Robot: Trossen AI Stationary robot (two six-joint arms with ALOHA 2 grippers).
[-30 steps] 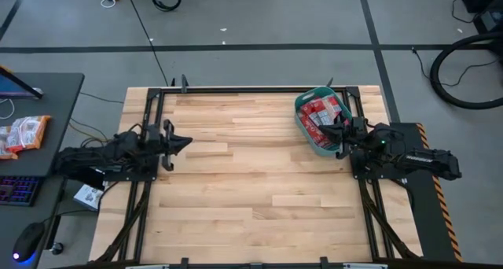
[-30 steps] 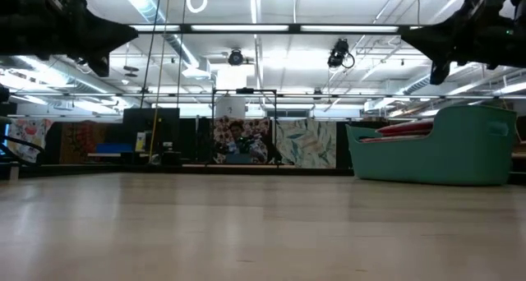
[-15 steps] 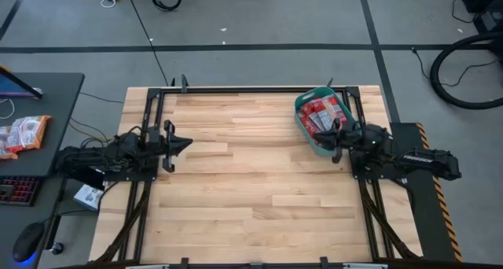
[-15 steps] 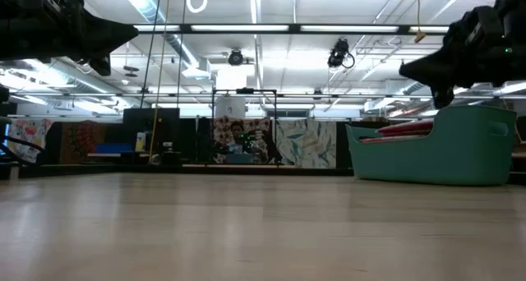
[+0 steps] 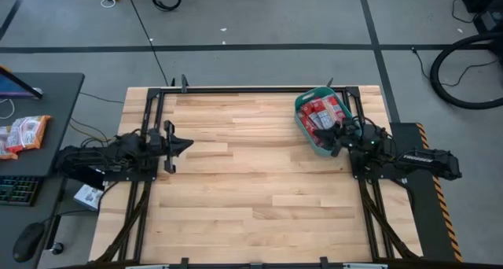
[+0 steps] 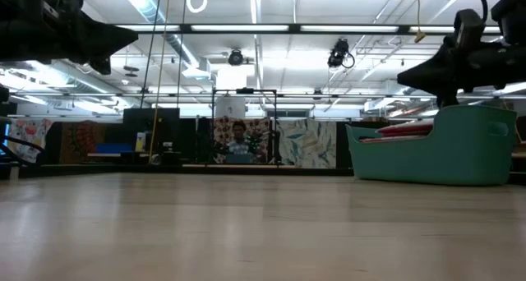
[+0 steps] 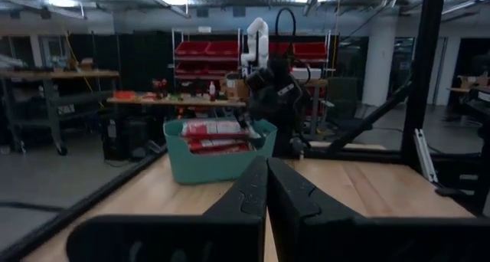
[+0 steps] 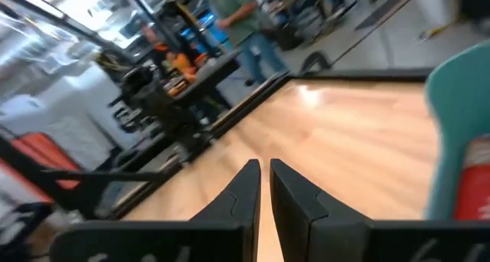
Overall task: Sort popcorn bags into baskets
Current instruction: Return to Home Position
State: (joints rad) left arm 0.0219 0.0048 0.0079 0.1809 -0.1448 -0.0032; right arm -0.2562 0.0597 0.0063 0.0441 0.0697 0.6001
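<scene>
The teal basket (image 5: 301, 105) stands at the table's far right, its base on the wood, and also shows in the low view (image 6: 436, 154) and the left wrist view (image 7: 218, 158). Red popcorn bags (image 5: 322, 112) lie piled inside it (image 7: 214, 132). My right gripper (image 5: 333, 140) hovers shut by the basket's near edge, above its rim (image 6: 403, 76), and holds nothing (image 8: 264, 170). My left gripper (image 5: 189, 142) waits shut above the table's left side (image 7: 266, 170).
Bare wood stretches between the two arms (image 5: 251, 167). A side desk to the left carries paler orange-and-white packets (image 5: 23, 132) and a keyboard (image 5: 16, 189). A black frame rail (image 5: 259, 88) runs along the table's far edge. People stand in the room beyond (image 8: 237, 17).
My right gripper has come down from high above the basket to just over its rim and has levelled out, pointing toward the table's left. It has stayed shut. The basket and its bags have not moved.
</scene>
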